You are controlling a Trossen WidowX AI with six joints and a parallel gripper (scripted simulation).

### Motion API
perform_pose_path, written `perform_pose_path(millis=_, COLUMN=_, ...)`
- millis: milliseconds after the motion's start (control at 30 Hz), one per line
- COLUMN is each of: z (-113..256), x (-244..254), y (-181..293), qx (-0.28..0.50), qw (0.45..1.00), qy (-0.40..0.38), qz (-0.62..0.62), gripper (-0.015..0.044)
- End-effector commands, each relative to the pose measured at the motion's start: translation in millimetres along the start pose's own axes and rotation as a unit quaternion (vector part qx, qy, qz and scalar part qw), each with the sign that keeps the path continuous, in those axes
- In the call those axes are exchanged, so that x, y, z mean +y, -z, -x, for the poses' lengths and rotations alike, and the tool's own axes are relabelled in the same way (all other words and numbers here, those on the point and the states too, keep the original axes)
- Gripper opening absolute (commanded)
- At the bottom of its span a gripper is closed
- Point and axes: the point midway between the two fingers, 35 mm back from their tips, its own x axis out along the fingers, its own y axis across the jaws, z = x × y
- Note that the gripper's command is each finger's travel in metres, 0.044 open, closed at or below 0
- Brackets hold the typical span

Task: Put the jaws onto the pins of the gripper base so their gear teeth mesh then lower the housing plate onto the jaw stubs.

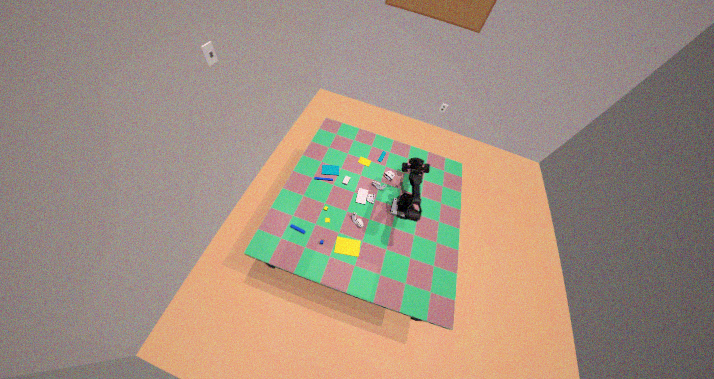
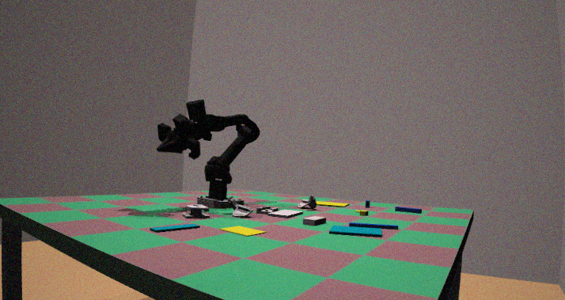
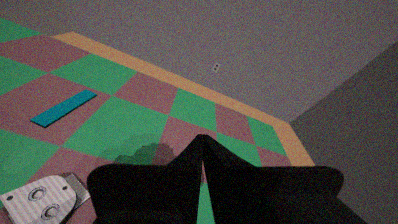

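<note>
My gripper (image 1: 416,161) (image 2: 159,149) (image 3: 202,139) is shut with nothing between its fingers, high above the table. The grey two-level part (image 1: 389,175) (image 2: 196,211) (image 3: 44,199), apparently the gripper base, stands below and to the left in the wrist view; two rings show on its top. One light grey jaw (image 1: 378,185) (image 2: 242,211) lies near it, apart. The other jaw (image 1: 357,220) (image 2: 307,203) lies farther off. A small grey part with holes (image 1: 370,198) (image 2: 267,210), perhaps the housing plate, lies beside a white flat tile (image 1: 362,196) (image 2: 286,214). Its details are too small to tell.
A white block (image 1: 346,180) (image 2: 314,220), a teal strip (image 1: 382,156) (image 2: 175,228) (image 3: 64,108), a teal plate (image 1: 330,170) (image 2: 356,231), yellow plates (image 1: 347,246) (image 2: 243,230) and blue bars (image 1: 297,229) (image 2: 408,210) lie around the checkered table.
</note>
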Motion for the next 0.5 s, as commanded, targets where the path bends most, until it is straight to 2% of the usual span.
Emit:
perform_pose_path(millis=0, z=-0.9, x=16.7, y=4.4, qx=0.026, qw=0.999, qy=-0.035, qz=-0.027, gripper=0.0000)
perform_pose_path(millis=467, z=7.6, x=67.9, y=27.3, qx=0.137, qw=0.977, qy=-0.123, qz=-0.108, gripper=0.0000)
